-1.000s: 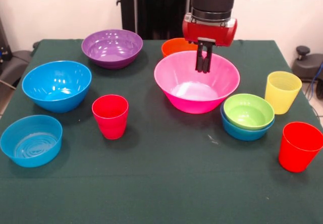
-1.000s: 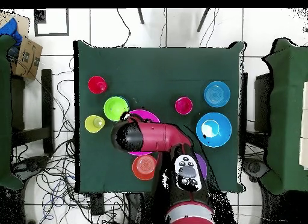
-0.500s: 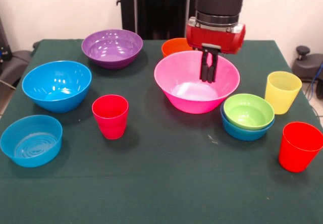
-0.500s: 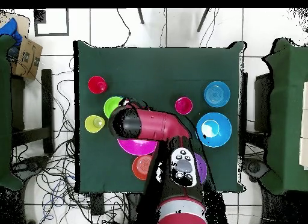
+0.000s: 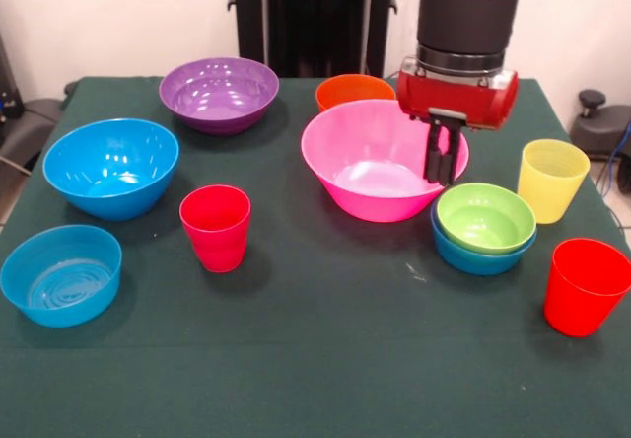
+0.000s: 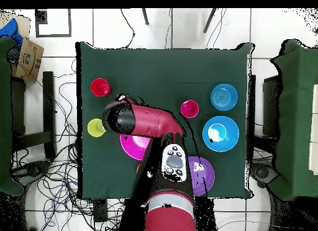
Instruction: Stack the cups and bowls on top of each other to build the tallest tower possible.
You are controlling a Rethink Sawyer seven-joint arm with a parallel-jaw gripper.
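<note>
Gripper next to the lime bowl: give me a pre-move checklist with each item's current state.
1. Gripper empty: ok, fingers together, nothing held.
2. Gripper over lime bowl: not ok, it hangs about over the lime bowl's left rim.
3. Lime bowl nested in a blue bowl: ok.
4. Yellow cup upright, apart from the bowls: ok.
5. Any tower begun beyond that pair: not ok.
6. Gripper height above the rim: cannot tell.
</note>
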